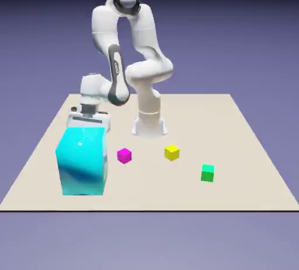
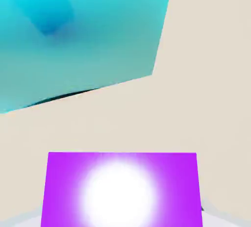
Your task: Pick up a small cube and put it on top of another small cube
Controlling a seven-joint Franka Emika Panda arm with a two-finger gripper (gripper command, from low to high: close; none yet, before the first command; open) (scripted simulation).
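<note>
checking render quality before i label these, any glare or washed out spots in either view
Hand view: a blown-out white glare covers the middle of the purple cube held large at the bottom edge, and the cyan block carries a soft dark blotch. Exterior view: even light and sharp edges, only a pale sheen on the cyan block's top; the gripper's fingertips are hidden behind that block.

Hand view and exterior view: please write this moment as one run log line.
phase: grasp | jaws: shut on small purple cube | behind big cyan block | target: small yellow cube, bare | stacked: no
</note>
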